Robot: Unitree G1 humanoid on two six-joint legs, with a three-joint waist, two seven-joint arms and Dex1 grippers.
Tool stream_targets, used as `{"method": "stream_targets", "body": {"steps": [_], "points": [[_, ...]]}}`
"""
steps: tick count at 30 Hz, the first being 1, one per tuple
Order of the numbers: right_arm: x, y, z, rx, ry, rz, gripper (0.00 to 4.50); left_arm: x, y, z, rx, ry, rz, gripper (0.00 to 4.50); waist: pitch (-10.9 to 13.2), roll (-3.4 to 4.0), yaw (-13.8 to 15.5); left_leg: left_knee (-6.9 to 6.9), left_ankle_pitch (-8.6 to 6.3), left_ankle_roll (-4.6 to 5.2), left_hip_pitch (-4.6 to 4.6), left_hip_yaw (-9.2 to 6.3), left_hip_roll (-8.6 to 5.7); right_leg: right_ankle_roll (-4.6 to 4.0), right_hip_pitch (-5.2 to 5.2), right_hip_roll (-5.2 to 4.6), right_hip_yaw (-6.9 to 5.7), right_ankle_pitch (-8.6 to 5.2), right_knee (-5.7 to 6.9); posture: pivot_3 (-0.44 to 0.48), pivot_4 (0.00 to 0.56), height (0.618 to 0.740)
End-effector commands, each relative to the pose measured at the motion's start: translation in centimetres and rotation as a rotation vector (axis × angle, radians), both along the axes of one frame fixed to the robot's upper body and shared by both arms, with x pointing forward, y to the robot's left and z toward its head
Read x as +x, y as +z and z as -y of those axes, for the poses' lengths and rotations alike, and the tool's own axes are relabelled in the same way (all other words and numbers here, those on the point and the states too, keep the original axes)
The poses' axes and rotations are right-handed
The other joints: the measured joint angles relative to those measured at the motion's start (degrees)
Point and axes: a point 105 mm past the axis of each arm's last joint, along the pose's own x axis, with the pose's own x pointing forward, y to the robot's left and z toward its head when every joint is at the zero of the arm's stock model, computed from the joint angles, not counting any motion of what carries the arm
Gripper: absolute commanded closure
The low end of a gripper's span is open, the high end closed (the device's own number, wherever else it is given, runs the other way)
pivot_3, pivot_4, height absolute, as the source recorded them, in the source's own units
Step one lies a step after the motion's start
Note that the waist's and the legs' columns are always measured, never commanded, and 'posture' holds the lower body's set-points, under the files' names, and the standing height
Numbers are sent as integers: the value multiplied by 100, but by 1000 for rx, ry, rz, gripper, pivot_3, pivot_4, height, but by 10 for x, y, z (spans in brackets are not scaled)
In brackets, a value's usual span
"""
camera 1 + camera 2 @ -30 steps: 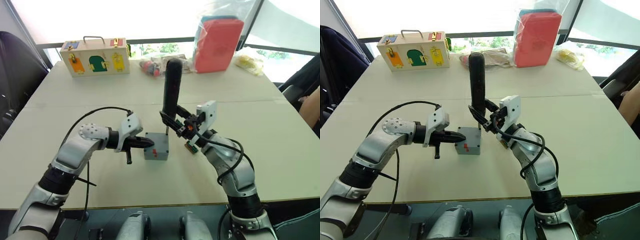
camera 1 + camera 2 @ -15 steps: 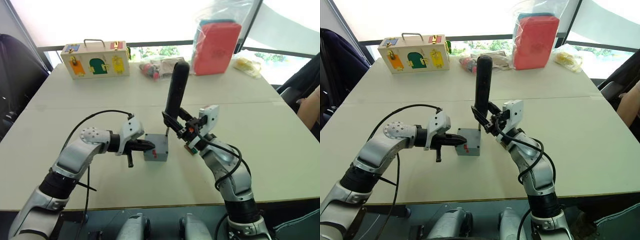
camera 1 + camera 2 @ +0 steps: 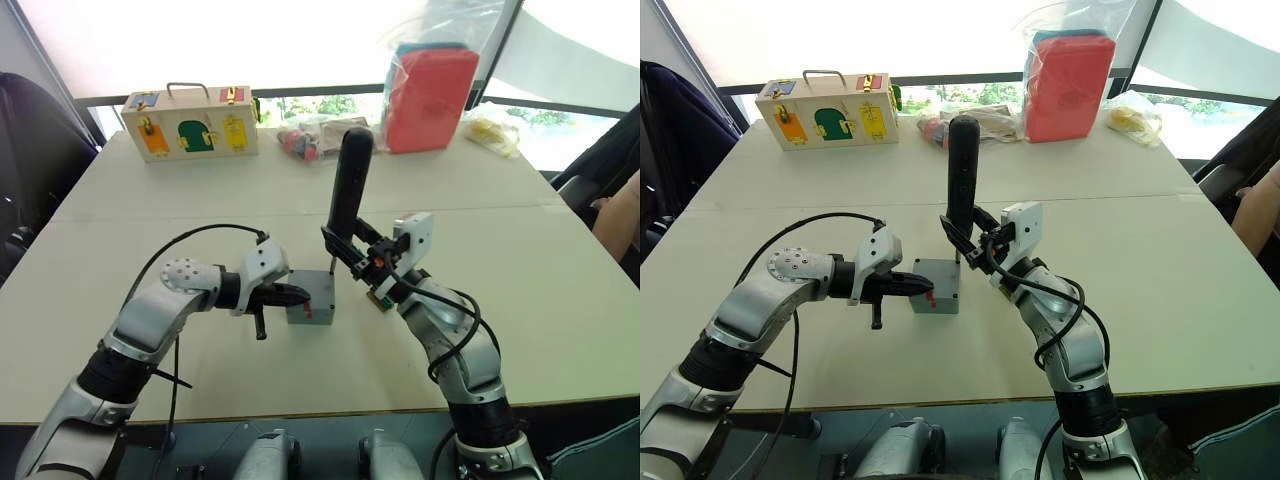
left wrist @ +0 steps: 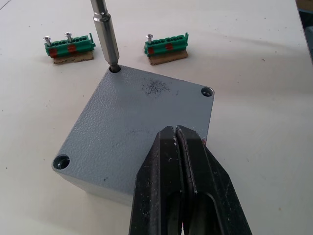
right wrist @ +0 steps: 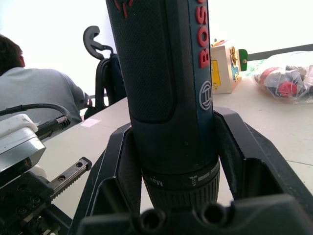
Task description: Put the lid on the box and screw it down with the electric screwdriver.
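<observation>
now the lid (image 4: pixel 142 122) sits flat on the box (image 3: pixel 312 300), out in the middle of the counter (image 3: pixel 520 250). the right gripper (image 3: pixel 352 252) is clamped around the electric screwdriver (image 3: pixel 347 195), which stands upright with its bit in a corner hole of the lid. the left gripper (image 4: pixel 178 147) is closed with nothing in it, tips low over the lid, maybe touching it. two green connector pieces (image 4: pixel 166 46) lie just beyond the box
</observation>
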Motion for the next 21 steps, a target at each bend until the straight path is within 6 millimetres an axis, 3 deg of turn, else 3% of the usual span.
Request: {"method": "stream_targets", "body": {"steps": [1, 14, 18, 21], "points": [[0, -44, -5, -56, 18, -171, 2757, -2, -10, -1, 38, 7, -32, 4500, 0, 0, 0, 0, 0, 0, 0, 0, 0, 0, 0, -2, 1, 0, 0, 0, 150, 740], [3, -34, -4, -50, 17, -144, 2757, 2, -10, 0, 33, 16, -30, 4500, 0, 0, 0, -4, -1, -1, 0, -1, 0, -2, -2, -9, -1, -1, -2, 0, 150, 740], [4, -18, -3, -33, 31, -97, 2757, 4, -13, 3, 27, 20, -32, 4500, 0, 0, 7, -6, -1, -1, 0, -1, 0, -11, -2, -12, -2, -6, -3, 0, 150, 740], [4, 6, 2, -32, 34, -25, 2757, 5, -17, 3, 34, 27, -31, 4500, 2, 2, 10, -6, -1, -1, -1, -1, 0, -12, -2, -13, -2, -7, -4, 0, 150, 740]]}}
